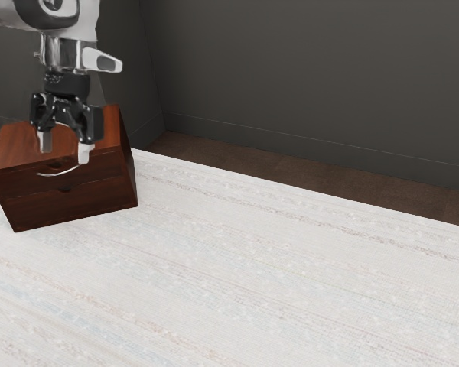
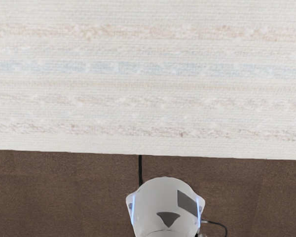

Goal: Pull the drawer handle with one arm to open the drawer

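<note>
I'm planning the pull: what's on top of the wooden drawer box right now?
The wooden drawer box shows bare wood on top; nothing rests there. The tool hangs in front, covering part of the top, so that patch is unseen.

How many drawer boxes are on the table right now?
1. The wooden drawer box sits on the table at the exterior view's left, just under the open gripper. Others could lie beyond the frame's edges.

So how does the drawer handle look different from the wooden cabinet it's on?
The drawer handle is a thin, pale, curved bar; the wooden cabinet is a blocky, dark reddish-brown box. The handle is tiny, the cabinet far larger. Both sit below the gripper.
</note>
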